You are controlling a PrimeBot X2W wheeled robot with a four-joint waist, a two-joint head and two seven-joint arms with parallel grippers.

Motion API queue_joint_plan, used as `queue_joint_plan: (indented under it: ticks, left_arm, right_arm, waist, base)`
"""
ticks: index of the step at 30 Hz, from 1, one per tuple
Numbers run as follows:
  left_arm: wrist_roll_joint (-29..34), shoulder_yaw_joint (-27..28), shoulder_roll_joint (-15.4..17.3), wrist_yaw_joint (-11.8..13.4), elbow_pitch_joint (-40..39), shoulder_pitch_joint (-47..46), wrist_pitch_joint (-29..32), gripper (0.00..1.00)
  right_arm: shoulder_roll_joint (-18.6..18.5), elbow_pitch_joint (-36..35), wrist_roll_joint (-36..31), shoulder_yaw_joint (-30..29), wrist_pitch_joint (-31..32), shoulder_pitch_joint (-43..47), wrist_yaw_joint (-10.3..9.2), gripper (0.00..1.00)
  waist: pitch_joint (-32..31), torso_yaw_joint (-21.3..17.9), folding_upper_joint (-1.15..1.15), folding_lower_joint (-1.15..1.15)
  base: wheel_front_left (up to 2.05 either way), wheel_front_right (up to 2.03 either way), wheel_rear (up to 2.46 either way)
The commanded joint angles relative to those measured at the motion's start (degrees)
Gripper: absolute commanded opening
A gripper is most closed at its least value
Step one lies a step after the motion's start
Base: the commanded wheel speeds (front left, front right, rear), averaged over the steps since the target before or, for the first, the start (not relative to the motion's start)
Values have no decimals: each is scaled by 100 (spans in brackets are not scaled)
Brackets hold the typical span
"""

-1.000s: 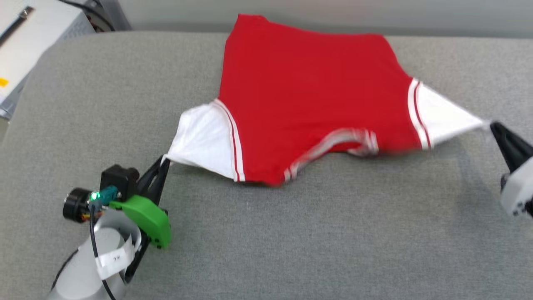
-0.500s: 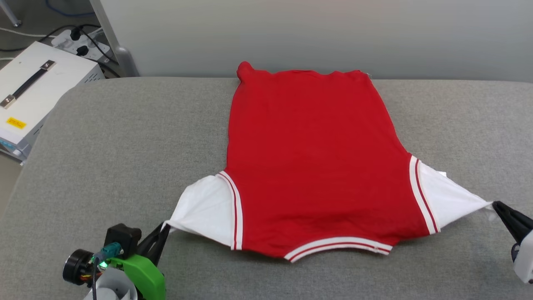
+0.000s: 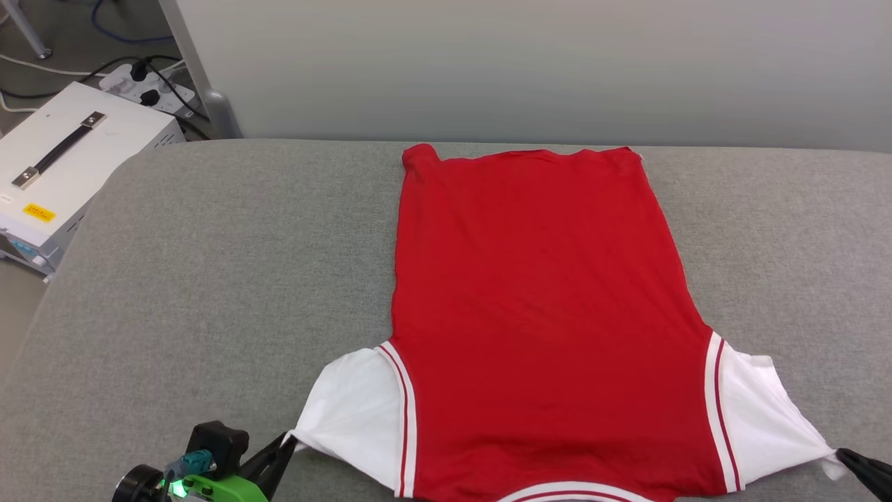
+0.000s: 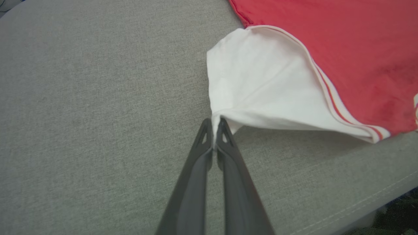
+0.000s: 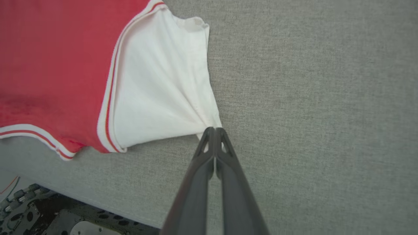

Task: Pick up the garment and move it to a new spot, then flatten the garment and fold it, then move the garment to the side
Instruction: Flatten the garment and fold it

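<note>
The garment (image 3: 543, 314) lies spread on the grey pad (image 3: 209, 279). Its long axis runs straight away from us: the hem (image 3: 523, 153) is at the far end, near the wall, and the neck trim (image 3: 571, 493) is at the near end, at the bottom of the head view. The red body looks flat, with only faint ripples, though the hem's far left corner is rolled up a little.

Our left gripper (image 4: 214, 127) is clamped on the tip of the left sleeve (image 4: 254, 88), its fingers pressed together with white cloth pinched between them. Our right gripper (image 5: 214, 130) is clamped the same way on the tip of the right sleeve (image 5: 160, 88). Each sleeve is drawn into a taut cone pointing outward and slightly toward us.

So the garment lies ahead of and between our two grippers, one at each near corner. Each arm is nearest its own sleeve, and both are well apart from the hem. We judge the flattening close to done and the fold next.

That fold turns on this layout. Our grips are at the near end of the long axis, so folding lengthwise means carrying the sleeves away from us over the red body. Folding across means bringing a sleeve in toward the midline.

In the wrist views the pad's near edge is not far behind the sleeves, so pulling further toward us could drag cloth off it.
</note>
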Motion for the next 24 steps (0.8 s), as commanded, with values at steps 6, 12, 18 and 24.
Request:
queue_joint_plan:
  ticks: [6,12,18,24]
  left_arm:
    - [-39,-50,24,18,-314,-36,109,0]
    - [-16,-223,13,-17,-773,-188,244,0]
    - [-33,-192,98,78,-1725,-357,538,0]
    - [-132,-205,221,90,-2770,-524,965,0]
  right_arm:
    - [55,-173,-109,-385,279,5,-10,100]
    - [119,-552,-368,-791,782,-464,-10,100]
    - [214,-923,-582,-1434,1737,-1424,-10,100]
    - [555,-945,-1118,-1961,3214,-2919,-10,100]
  waist:
    - [183,74,68,1]
    - [523,223,68,1]
    - [1189,570,68,1]
    - [2116,1076,68,1]
  base:
    - [0,0,0]
    - [0,0,0]
    - [0,0,0]
    - [0,0,0]
